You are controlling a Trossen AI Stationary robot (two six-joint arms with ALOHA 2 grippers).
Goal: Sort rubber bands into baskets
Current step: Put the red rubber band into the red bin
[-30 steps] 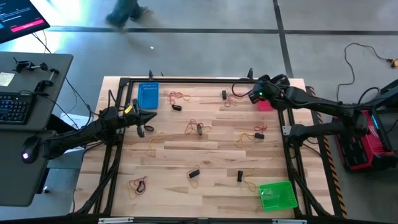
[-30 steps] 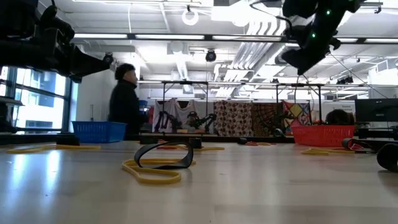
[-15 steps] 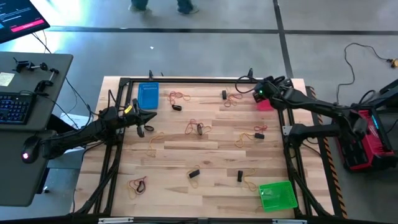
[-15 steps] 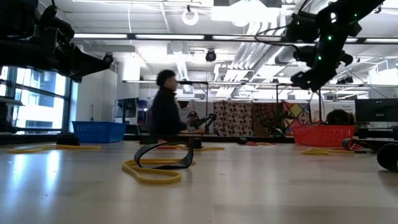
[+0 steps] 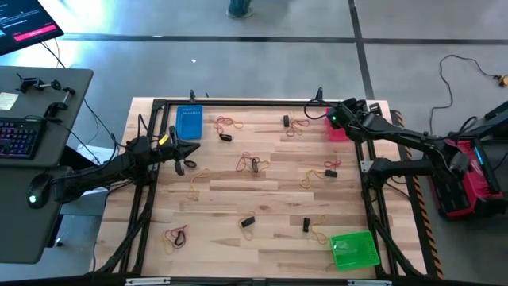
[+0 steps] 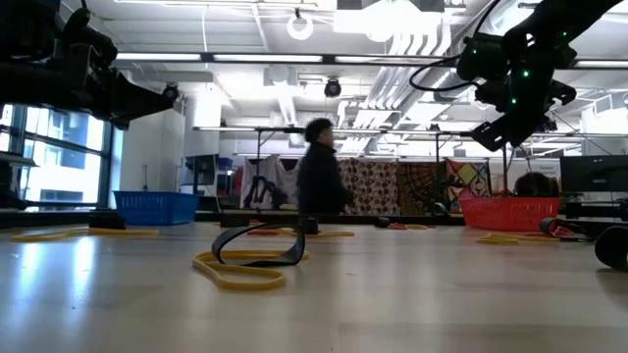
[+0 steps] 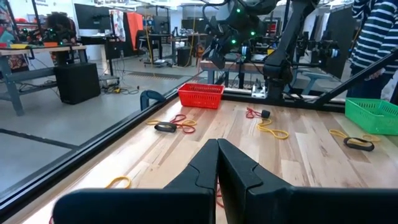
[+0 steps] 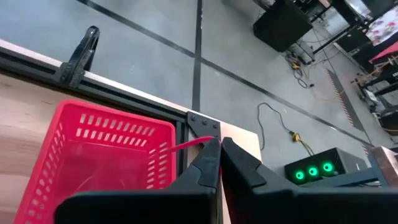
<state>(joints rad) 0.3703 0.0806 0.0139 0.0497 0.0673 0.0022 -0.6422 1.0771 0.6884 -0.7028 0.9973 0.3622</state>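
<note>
My right gripper (image 8: 219, 144) is shut on a thin red rubber band (image 8: 186, 147) above the far right corner of the red basket (image 8: 93, 155). That basket stands at the table's far right (image 5: 338, 133). My left gripper (image 7: 217, 148) is shut and empty, held above the table's left side (image 5: 193, 151), near the blue basket (image 5: 189, 123). The green basket (image 5: 354, 250) stands at the near right. Red, yellow and black rubber bands lie scattered on the wood, such as one pair in the middle (image 5: 252, 163) and a yellow and black pair in the low view (image 6: 245, 267). My right gripper pinches the red rubber band between its two fingertips. A short red strand (image 8: 194, 144) runs out sideways from the fingers, over the red basket's rim. The band is lifted clear of the table. How much of it sits between the fingers, I cannot see.
A black frame (image 5: 238, 103) runs round the table top. A clamp (image 8: 78, 56) grips the far edge beside the red basket. A person (image 6: 319, 181) walks in the room behind the table. A desk with a keyboard (image 5: 20, 135) stands at the left.
My right gripper has gone toward the table's right edge, from beside the red basket to above its far right corner, staying shut. The person behind the table has walked on across the room.
</note>
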